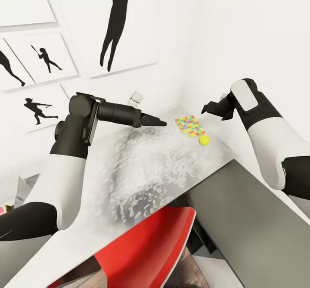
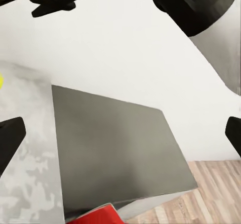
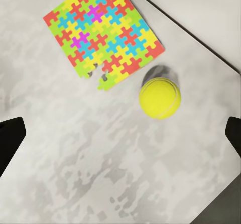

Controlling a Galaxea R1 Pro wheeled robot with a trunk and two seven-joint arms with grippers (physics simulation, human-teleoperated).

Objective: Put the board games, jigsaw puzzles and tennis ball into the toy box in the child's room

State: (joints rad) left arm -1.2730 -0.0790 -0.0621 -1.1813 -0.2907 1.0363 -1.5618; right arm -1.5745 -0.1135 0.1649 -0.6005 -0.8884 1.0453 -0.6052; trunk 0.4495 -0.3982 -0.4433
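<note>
Left tool (image 1: 161, 123): held over the tabletop (image 1: 142, 171), pointing toward the far right corner. In the left wrist view the two fingertips (image 2: 9, 138) sit at opposite edges with a wide gap between them, so it is wide open, empty and touching nothing.
Beyond the left tool: the wrist view looks across the tabletop edge to a lower dark grey cabinet top (image 2: 120, 153), wood-plank floor (image 2: 216, 189) and a bit of the red chair (image 2: 95, 218).
Jigsaw puzzle (image 1: 190, 125): lies flat on the tabletop just past the left tool's tip, between the two tools. One edge has a few pieces missing or loose.
Tennis ball (image 1: 204, 140): rests on the tabletop just beside the puzzle's near corner, not touching it; it lies below the right tool and nearer to it than the puzzle's centre is.
Right tool (image 1: 211, 107): hangs above the puzzle (image 3: 103, 33) and ball (image 3: 159, 98), looking down on them. Its fingertips (image 3: 10, 141) sit far apart at the edges of the wrist view, so it is wide open, holding nothing and clear of both toys.
Wall: white, with black sports-silhouette prints (image 1: 41, 57) behind the left arm.
</note>
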